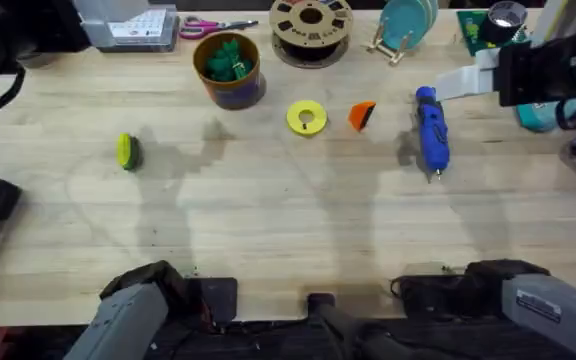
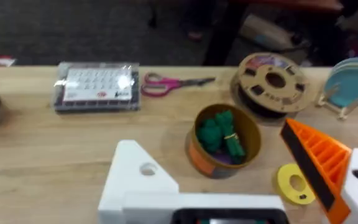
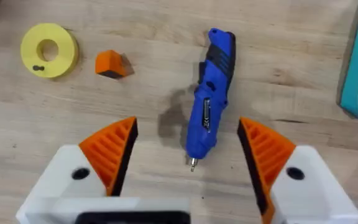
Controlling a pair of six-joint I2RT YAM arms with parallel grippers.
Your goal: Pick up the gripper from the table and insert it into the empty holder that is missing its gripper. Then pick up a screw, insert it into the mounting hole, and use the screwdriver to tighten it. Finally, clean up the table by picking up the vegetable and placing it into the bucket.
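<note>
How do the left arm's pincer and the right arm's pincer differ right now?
The left pincer has one bare white holder and one orange-tipped finger; the right pincer has orange tips on both. The left faces the bucket; the right hangs over the blue screwdriver. Both are open, on white mounts.

The right gripper (image 3: 188,155) hangs spread wide above the screwdriver (image 3: 209,109); the left gripper (image 2: 241,186) has one finger bare white.

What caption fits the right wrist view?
Open right gripper above the blue screwdriver, with loose orange piece nearby.
</note>
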